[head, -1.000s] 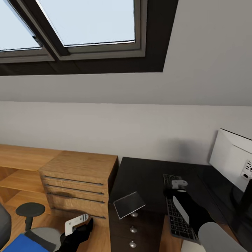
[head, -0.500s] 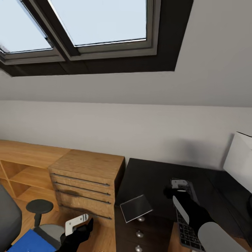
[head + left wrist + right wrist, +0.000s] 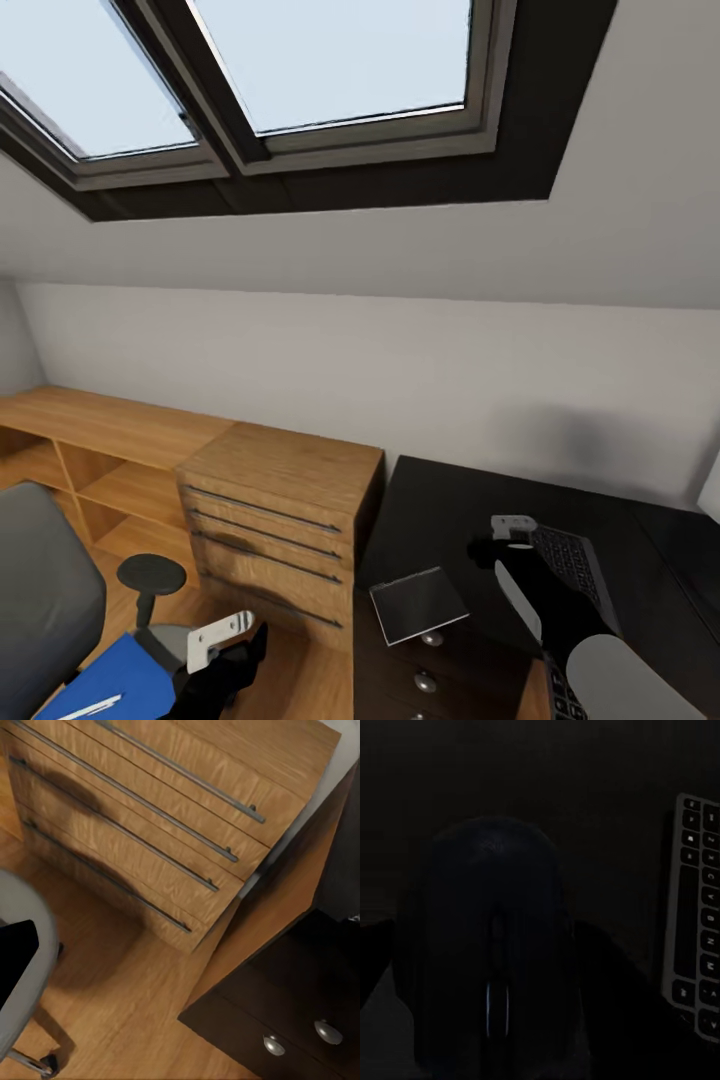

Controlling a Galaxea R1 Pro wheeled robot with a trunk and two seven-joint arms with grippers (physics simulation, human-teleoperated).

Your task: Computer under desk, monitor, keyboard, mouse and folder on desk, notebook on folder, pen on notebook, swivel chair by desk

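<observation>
Skylights (image 3: 300, 70) with black frames sit in the sloped wall above the glossy black table (image 3: 450, 500), which I take as my landmark. My right hand (image 3: 512, 532) hovers over the table top, and through its wrist camera I see the dark mouse (image 3: 495, 952) close up between the two fingers (image 3: 600, 967), which flank its sides; I cannot tell whether they press on it. The keyboard (image 3: 575, 560) lies on the table just beside that hand, its keys also showing at the edge of the wrist picture (image 3: 697, 922). A small dark notebook (image 3: 418, 604) rests on the table's front corner, above the dark drawers with round knobs (image 3: 300, 1042). Left of the table stands a light-wood drawer unit (image 3: 280, 520). Further left is the swivel chair (image 3: 45, 600), with the blue folder (image 3: 110, 680) on its seat and the white pen (image 3: 90, 706) on the folder. My left hand (image 3: 222, 640) hangs low near the chair; I cannot tell how wide it is.
</observation>
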